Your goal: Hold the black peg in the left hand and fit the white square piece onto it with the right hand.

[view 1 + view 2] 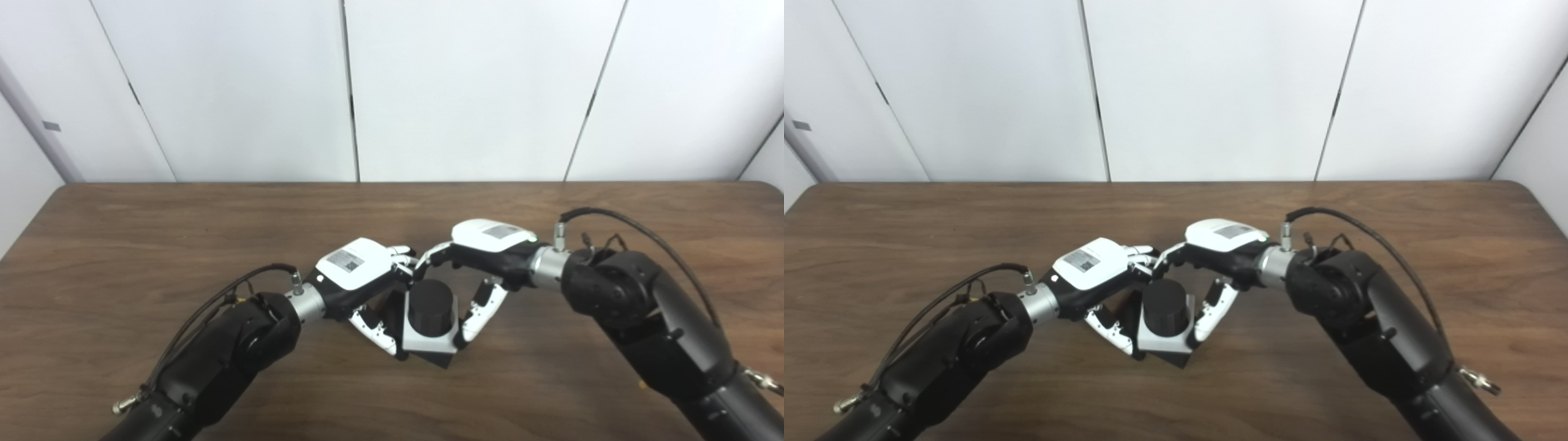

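We see both hands meeting at frame centre. Left hand [358, 272] fingers curled round black peg [431, 311]; right hand [490, 245] fingers wrapped on white square piece [430, 343]. Peg already pokes up through piece, so fit looks nearly done; seating, release remain. Count: one peg, one piece, one table [122, 245].
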`<state>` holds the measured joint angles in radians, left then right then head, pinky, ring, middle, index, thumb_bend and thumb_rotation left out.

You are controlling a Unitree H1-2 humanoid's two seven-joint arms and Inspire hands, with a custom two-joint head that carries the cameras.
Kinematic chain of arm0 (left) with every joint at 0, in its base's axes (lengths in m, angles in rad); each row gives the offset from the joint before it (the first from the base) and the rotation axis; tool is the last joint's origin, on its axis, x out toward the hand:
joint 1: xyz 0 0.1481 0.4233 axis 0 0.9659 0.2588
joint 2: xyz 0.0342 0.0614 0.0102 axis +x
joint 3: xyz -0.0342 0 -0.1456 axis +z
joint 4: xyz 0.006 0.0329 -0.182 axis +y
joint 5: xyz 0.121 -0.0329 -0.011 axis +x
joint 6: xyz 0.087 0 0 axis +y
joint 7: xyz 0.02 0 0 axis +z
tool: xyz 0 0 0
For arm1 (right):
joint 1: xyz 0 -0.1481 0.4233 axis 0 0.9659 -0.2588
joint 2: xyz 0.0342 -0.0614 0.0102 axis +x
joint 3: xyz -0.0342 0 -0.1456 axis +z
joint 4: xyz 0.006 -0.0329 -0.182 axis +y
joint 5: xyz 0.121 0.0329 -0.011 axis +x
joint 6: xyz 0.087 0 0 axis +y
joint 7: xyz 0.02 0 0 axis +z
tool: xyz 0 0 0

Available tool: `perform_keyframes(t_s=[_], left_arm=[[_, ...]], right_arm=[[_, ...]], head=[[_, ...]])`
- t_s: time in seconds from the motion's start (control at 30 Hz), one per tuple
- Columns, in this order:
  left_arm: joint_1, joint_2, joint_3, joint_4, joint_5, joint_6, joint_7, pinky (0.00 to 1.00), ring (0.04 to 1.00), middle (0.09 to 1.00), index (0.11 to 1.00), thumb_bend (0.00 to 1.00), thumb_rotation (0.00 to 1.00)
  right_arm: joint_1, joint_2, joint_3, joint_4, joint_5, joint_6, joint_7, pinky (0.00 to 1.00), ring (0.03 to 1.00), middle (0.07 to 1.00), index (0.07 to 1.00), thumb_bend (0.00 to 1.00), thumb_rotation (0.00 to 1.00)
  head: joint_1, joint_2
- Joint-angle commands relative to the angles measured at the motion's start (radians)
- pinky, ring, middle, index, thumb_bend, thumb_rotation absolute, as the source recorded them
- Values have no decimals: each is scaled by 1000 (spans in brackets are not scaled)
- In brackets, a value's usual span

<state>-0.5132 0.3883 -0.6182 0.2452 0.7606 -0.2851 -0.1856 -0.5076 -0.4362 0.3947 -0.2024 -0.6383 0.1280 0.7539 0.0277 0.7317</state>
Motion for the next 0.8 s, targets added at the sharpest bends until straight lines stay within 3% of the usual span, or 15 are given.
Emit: perform_keyframes(t_s=[0.0, 0.23, 0.37, 0.47, 0.77], left_arm=[[31, 4, -43, 24, 62, 4, -60, 834, 927, 860, 493, 522, 73], [32, 8, -38, 26, 52, 3, -65, 836, 927, 862, 493, 522, 72], [32, 9, -35, 32, 51, 1, -60, 836, 928, 859, 492, 522, 71], [31, 11, -35, 33, 54, -2, -58, 835, 926, 856, 492, 522, 72], [31, 17, -32, 38, 53, -8, -54, 835, 923, 855, 492, 522, 72]], right_arm=[[-18, -15, -37, -36, 13, 0, -42, 686, 807, 822, 802, 845, 197], [54, -9, -155, -79, 31, 27, -134, 673, 786, 799, 731, 745, 68], [150, 42, -281, -89, 114, 12, -282, 639, 770, 809, 704, 742, 12], [209, 76, -351, -64, 185, -23, -373, 663, 783, 813, 711, 703, 35], [291, 155, -432, -29, 277, -35, -546, 683, 773, 798, 746, 676, 21]], head=[[-1, 0], [-11, -7], [-13, -7], [-16, -9], [-23, -12]])
